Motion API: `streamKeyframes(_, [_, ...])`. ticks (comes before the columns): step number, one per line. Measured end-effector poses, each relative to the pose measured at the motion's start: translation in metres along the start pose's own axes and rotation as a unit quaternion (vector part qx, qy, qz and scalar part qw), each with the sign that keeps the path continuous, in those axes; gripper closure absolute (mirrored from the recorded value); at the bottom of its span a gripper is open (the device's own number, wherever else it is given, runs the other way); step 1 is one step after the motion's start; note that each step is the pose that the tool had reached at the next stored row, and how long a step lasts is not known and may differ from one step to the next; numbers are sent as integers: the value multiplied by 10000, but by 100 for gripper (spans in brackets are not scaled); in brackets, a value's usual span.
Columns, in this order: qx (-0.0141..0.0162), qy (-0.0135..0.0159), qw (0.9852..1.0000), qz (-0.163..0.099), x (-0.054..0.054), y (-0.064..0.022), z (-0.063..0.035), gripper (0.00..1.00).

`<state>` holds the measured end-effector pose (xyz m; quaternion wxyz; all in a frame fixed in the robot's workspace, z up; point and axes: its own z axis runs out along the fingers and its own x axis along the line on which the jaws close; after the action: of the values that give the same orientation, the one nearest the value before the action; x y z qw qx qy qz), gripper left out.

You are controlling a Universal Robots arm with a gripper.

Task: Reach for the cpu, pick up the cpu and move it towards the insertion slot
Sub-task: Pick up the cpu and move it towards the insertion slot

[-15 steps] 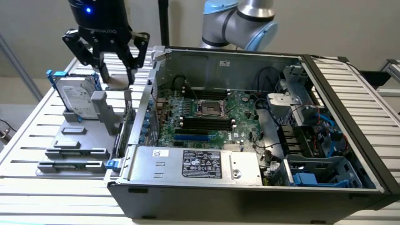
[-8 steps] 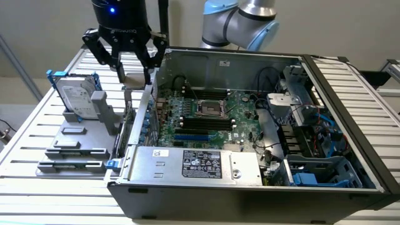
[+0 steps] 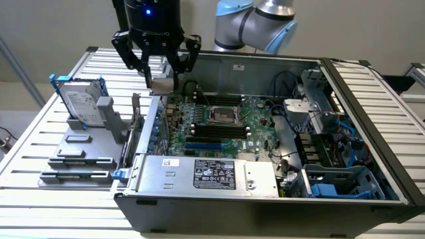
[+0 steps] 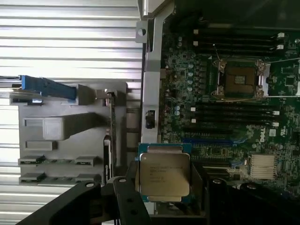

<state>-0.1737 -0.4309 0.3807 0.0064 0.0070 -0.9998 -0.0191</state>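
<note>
Silver cpu (image 4: 164, 174) in claw (image 3: 161, 83)

In the exterior view the arm (image 3: 256, 22) is cut off by the frame's top edge, and the cpu (image 3: 161, 84) sits partly hidden between the fingers (image 3: 141, 62), its face too small to read. In the wrist view the lower edge of the cpu (image 4: 164, 174) is partly covered by the dark gripper (image 4: 164, 187) parts, which the bottom edge crops. The print on the chip is too blurred to read, and the insertion slot (image 4: 239, 79) shows no pin detail.
</note>
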Motion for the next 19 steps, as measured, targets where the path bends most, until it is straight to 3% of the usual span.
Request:
streamKeyframes(11, [-1, 1, 10000, -1, -500, 43, -5, 46])
streamKeyframes(19, [-1, 1, 10000, -1, -830, 150, 1, 46])
